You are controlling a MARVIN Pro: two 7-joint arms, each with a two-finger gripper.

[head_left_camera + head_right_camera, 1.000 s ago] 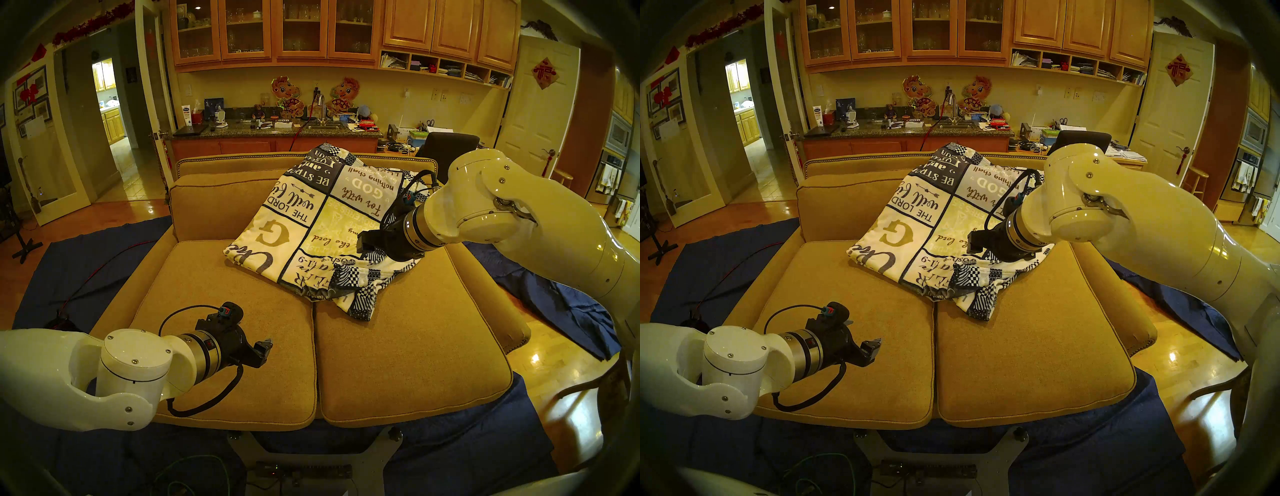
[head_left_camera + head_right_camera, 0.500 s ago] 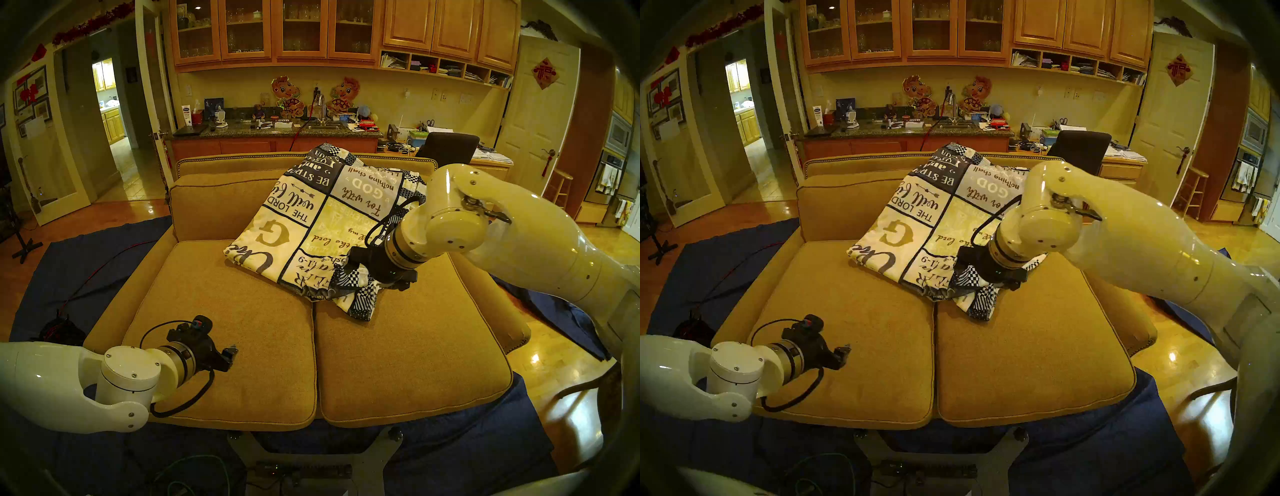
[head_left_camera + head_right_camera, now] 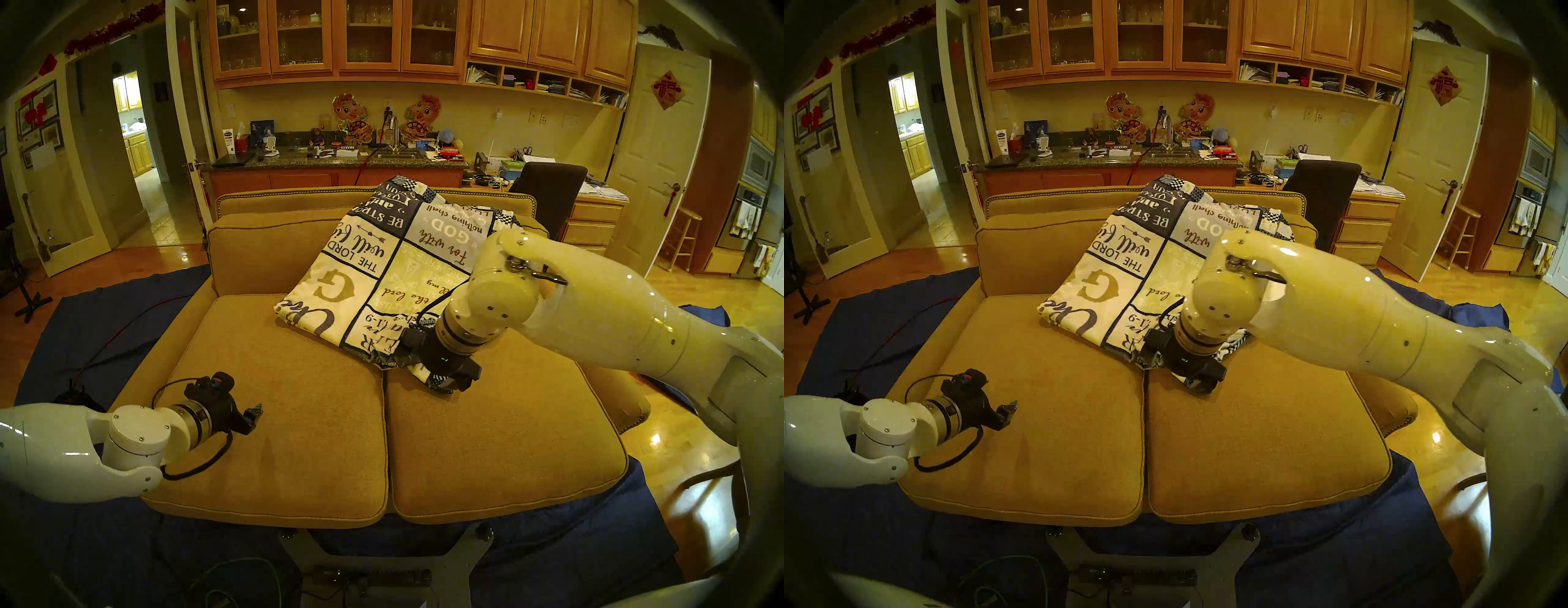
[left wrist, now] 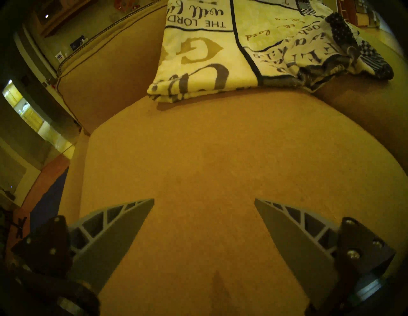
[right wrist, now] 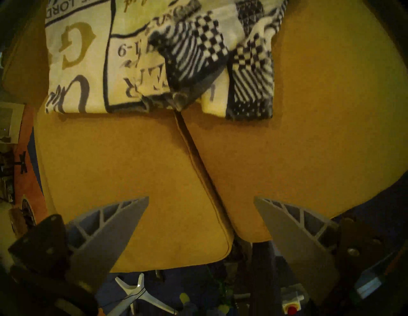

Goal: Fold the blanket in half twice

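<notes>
The blanket (image 3: 382,271) (image 3: 1123,276) lies folded on the tan sofa, its far part leaning on the back cushion and its checkered near corner bunched at the seam between the seat cushions. My right gripper (image 3: 460,382) (image 3: 1206,382) hangs just over that near corner. In the right wrist view the right gripper (image 5: 201,197) is open and empty, with the blanket (image 5: 88,55) beyond its fingertips. My left gripper (image 3: 256,411) (image 3: 1011,407) hovers over the left seat cushion. It stands open and empty (image 4: 204,199), well short of the blanket (image 4: 198,55).
The sofa (image 3: 488,446) has two seat cushions with a seam (image 5: 198,165) between them. Dark blue cloths (image 3: 106,322) cover the floor around it. A dark chair (image 3: 551,187) and a cluttered counter (image 3: 339,159) stand behind the sofa.
My right arm swung down and forward, from over the blanket's right side to its near checkered corner. The left arm drew back to the left. Both grippers stayed open.
</notes>
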